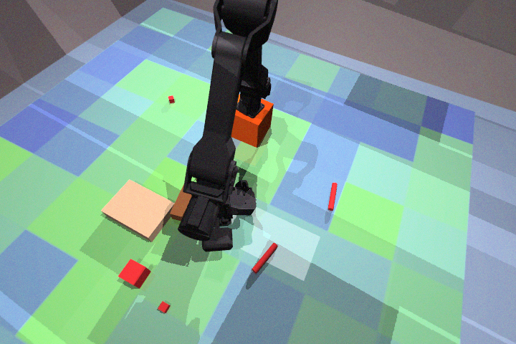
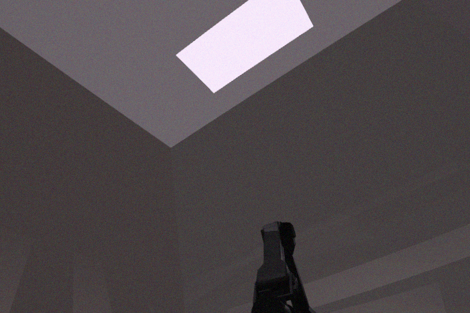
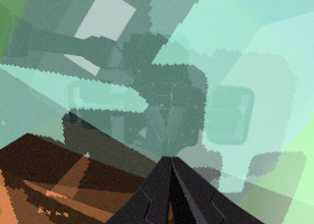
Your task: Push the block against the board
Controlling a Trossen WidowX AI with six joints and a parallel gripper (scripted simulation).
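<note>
Gripper: its fingers (image 1: pixel 225 221) are closing flush together, holding nothing.
Brown piece: lying partly hidden beneath the arm (image 1: pixel 222 97), sitting just beside the gripper on the pale slab's side.
Pale slab: lying flat (image 1: pixel 137 207), farther from the gripper, beyond the brown piece; whether their near corners are touching, I cannot tell.

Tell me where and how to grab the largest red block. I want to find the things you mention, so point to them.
Take the red block (image 1: pixel 134 274) by two opposite upright sides, coming from straight above, jaws turned to match its slant in the top view. It is compact and straight-edged, its top face is uncovered, and no object touches its visible sides, so that grip should probably sit square.
</note>
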